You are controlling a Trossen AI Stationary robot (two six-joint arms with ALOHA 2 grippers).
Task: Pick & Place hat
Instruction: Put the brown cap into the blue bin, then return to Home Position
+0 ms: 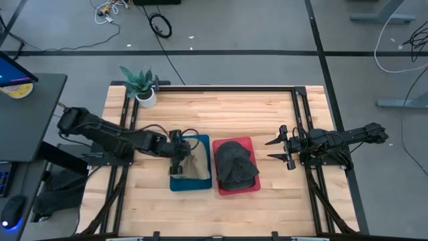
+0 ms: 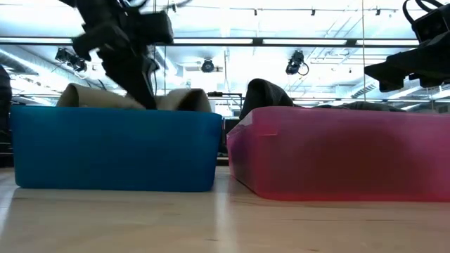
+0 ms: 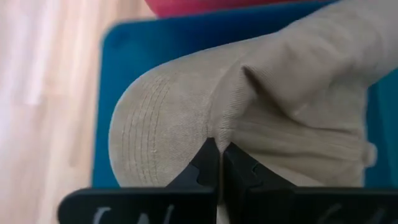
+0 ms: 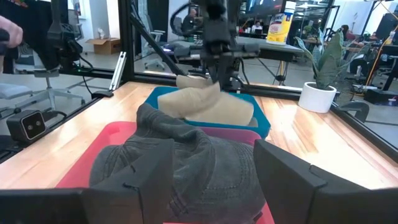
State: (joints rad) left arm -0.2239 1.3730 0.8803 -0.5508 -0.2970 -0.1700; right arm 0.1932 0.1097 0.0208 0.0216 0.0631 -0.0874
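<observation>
A beige hat (image 1: pixel 196 164) lies in a blue bin (image 1: pixel 190 185). A dark grey hat (image 1: pixel 235 164) fills the red bin (image 1: pixel 234 191) beside it. My left gripper (image 1: pixel 178 163) reaches down into the blue bin from its left side and is shut on the beige hat (image 3: pixel 280 93). In the low view, the left gripper (image 2: pixel 149 102) dips behind the blue wall (image 2: pixel 112 147). My right gripper (image 1: pixel 269 150) hangs open just right of the red bin and touches nothing. In its wrist view the dark hat (image 4: pixel 186 162) lies ahead of its spread fingers. My left gripper (image 3: pixel 219 158) pinches the beige hat between its two fingertips at the seam (image 3: pixel 217 127) where the stitched brim meets the crown. The fingers slant down from above and from the table's left. The hat rests in the blue bin, its cloth puckered at the pinch.
A potted plant (image 1: pixel 142 84) stands at the table's far left corner. Bare wood lies near and far of the two bins. Black rails (image 1: pixel 299 107) run along the table's sides. The red bin (image 2: pixel 337 151) stands close against the blue one.
</observation>
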